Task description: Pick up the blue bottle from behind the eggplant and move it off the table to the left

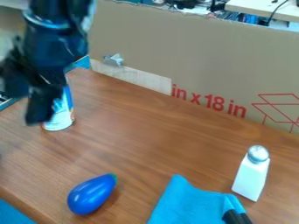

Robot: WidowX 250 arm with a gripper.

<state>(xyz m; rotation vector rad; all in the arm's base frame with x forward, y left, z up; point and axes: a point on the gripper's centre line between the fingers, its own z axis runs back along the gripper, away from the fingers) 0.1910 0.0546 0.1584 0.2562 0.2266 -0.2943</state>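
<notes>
The black gripper [42, 103] hangs at the upper left of the view, in front of a white and blue can [61, 116] that stands on the wooden table and is partly hidden behind it. Whether the gripper touches the can, I cannot tell. A blue eggplant-shaped toy [91, 194] with a green tip lies at the lower left. On the right stands a white shaker [252, 174] with a silver cap. A blue cloth [189, 202] is spread at the bottom edge, with a black object [236, 217] at its right corner.
A cardboard wall [192, 57] with red print runs along the back of the wooden table [152, 131]. Silver tape or foil [114, 59] sticks to it near the upper left. Something blue [13, 214] lies at the bottom left corner.
</notes>
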